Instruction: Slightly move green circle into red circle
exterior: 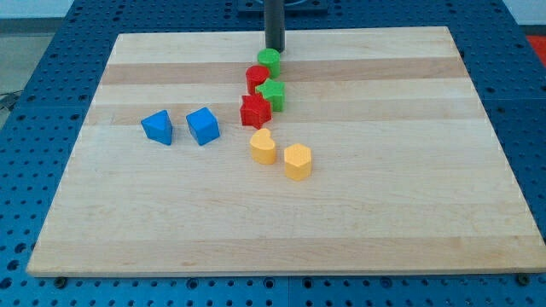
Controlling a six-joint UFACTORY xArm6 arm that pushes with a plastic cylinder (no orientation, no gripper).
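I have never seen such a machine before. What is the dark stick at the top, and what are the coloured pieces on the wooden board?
The dark stick is the robot arm's rod; my tip only pushes, so nothing is held. There is one camera view, looking down at a wooden board. The tip stands just above the green circle, which touches the red circle. Below them sit a green star and a red star. At the left are two blue blocks; lower are a yellow heart and a yellow hexagon.

My rod is hanging straight down from the view's top edge, upright and dark, its upper part cut off by the frame. My tip (274, 49) is resting near the far edge of the desk (426, 213), slightly left of centre.
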